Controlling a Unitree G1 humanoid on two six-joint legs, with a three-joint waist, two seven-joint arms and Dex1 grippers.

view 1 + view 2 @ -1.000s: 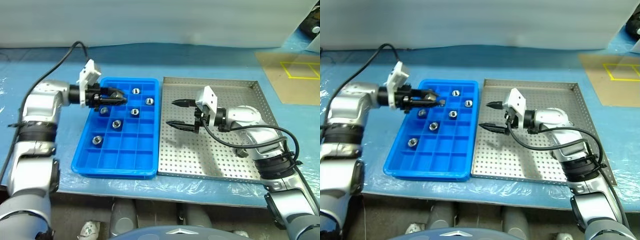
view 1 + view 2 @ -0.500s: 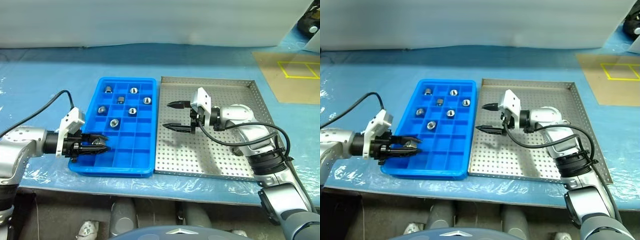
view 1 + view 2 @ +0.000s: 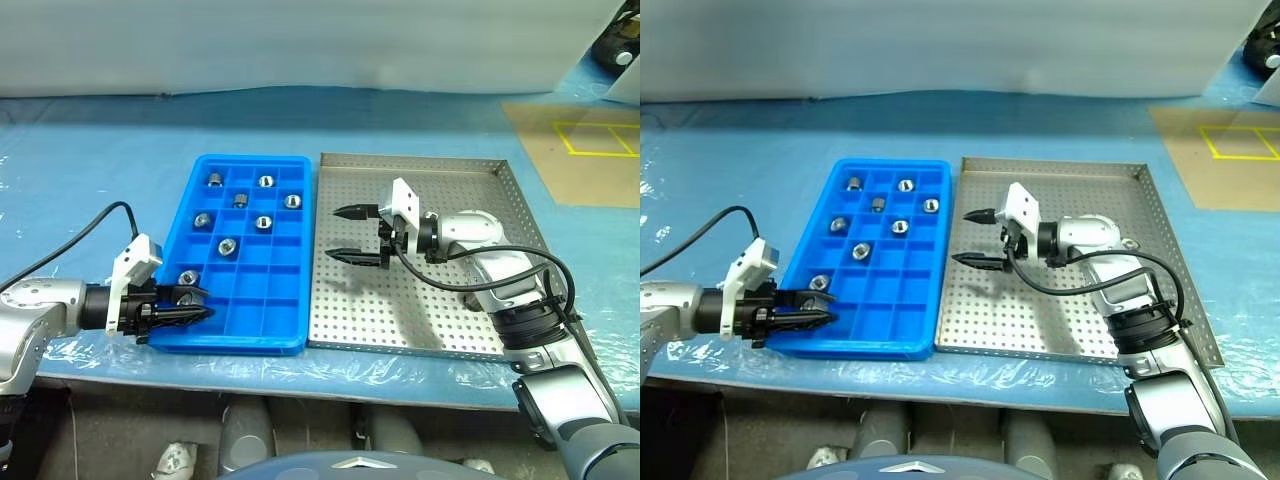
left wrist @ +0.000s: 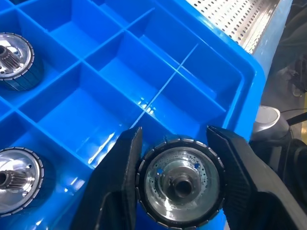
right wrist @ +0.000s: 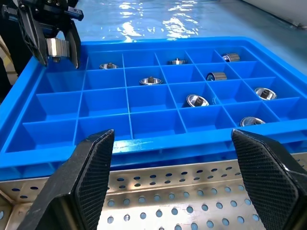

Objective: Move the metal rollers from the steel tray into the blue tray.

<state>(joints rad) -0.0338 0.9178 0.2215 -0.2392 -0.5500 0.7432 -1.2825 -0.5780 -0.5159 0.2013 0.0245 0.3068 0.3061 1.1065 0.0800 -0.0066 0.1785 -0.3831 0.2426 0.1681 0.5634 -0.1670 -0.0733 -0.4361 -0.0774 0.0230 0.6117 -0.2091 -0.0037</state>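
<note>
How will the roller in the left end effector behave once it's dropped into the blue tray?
Probably rigid and dense for its size: the roller looks like solid polished metal. Its round rim suggests it could roll if it lands on edge, though the blue tray compartment walls should stop it. The left end effector grips a ribbed surface, so slip seems less likely.

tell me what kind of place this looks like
Probably a factory or lab parts-sorting bench: a perforated steel tray and a blue tray with compartments holding metal rollers sit on blue plastic sheeting, and yellow tape marks a brown board.
</note>
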